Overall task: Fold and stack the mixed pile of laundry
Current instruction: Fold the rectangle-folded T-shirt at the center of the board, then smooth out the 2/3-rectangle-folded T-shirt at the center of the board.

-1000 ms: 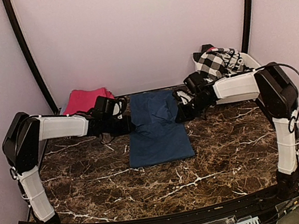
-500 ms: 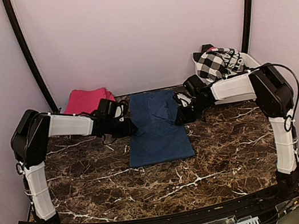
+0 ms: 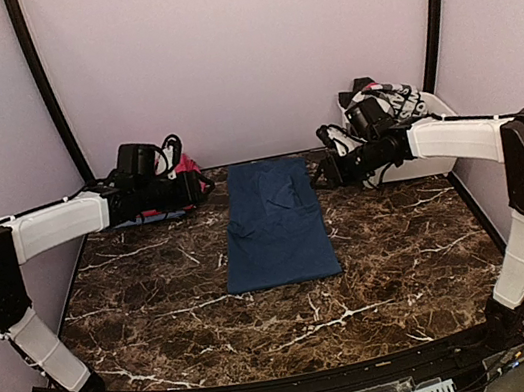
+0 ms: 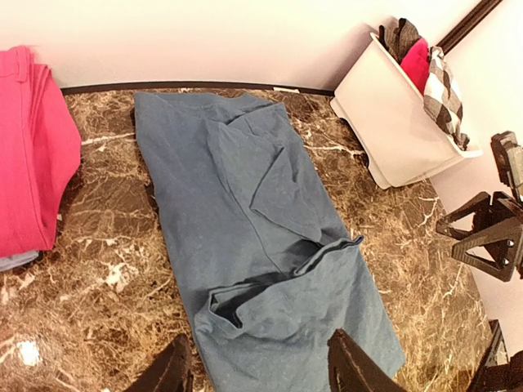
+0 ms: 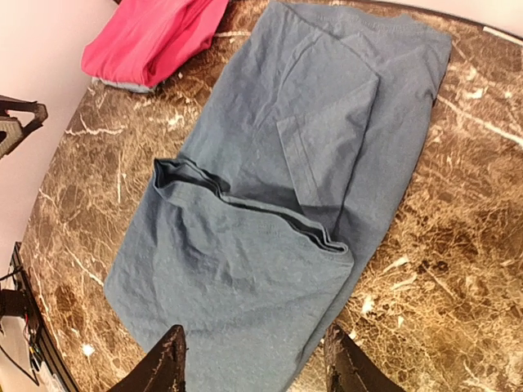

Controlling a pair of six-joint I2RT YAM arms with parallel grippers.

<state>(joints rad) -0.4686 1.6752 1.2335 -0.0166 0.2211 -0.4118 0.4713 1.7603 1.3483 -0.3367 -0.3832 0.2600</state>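
Note:
A navy-blue sheet (image 3: pixel 275 224) lies flat on the table's middle, its near end folded back to its middle. My left gripper (image 3: pixel 201 181) (image 4: pixel 257 351) hovers left of its far end, open and empty. On the other side, my right gripper (image 3: pixel 322 173) (image 5: pixel 255 339) is also open and empty, held above the cloth. A folded magenta-pink cloth (image 4: pixel 24 155) (image 5: pixel 151 37) rests at the back left on a light-blue piece (image 5: pixel 122 84), mostly hidden behind my left wrist in the top view. A black-and-white checked garment (image 3: pixel 395 99) (image 4: pixel 445 90) sits in the tub.
The white plastic tub (image 3: pixel 440 109) (image 4: pixel 392 122) stands at the back right corner, holding more clothes. The pink wall runs close behind the sheet's far end. Dark marble table (image 3: pixel 160 305) extends to the front edge.
Both grippers opened and let go of the navy sheet. Both arms lifted and drew back and outward, the left toward the pink cloth, the right toward the tub.

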